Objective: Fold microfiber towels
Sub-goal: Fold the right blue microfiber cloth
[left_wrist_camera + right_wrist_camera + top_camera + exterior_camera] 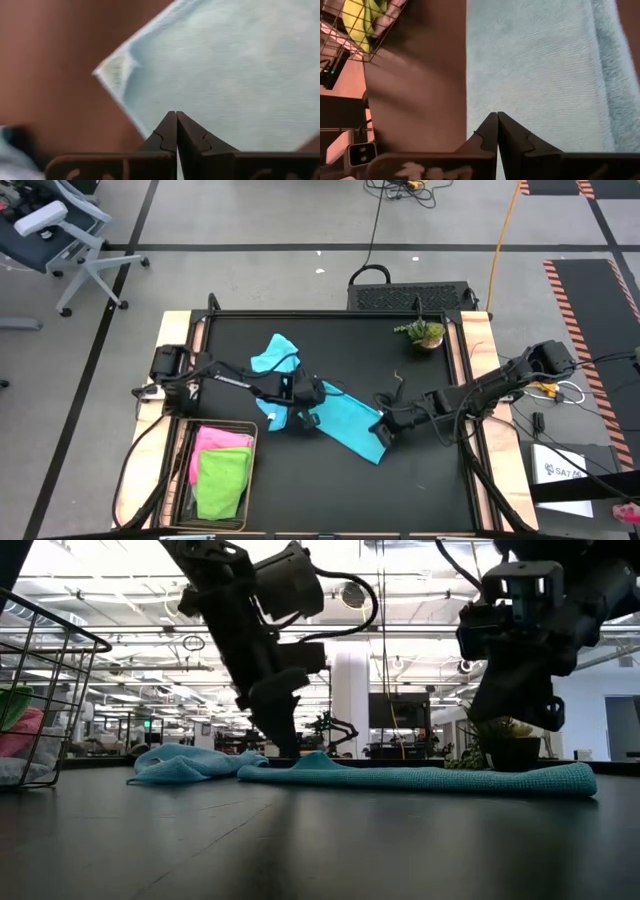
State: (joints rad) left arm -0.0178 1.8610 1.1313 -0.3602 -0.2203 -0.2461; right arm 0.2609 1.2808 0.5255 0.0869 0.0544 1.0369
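While the teal towel lies flat mid-table as a long, fine-ribbed folded strip, we see both grippers closed above it: the left gripper is near one end, the right gripper the other. A light blue towel sits crumpled just behind. Pink and lime green towels fill the wire basket; a potted plant stands well apart.
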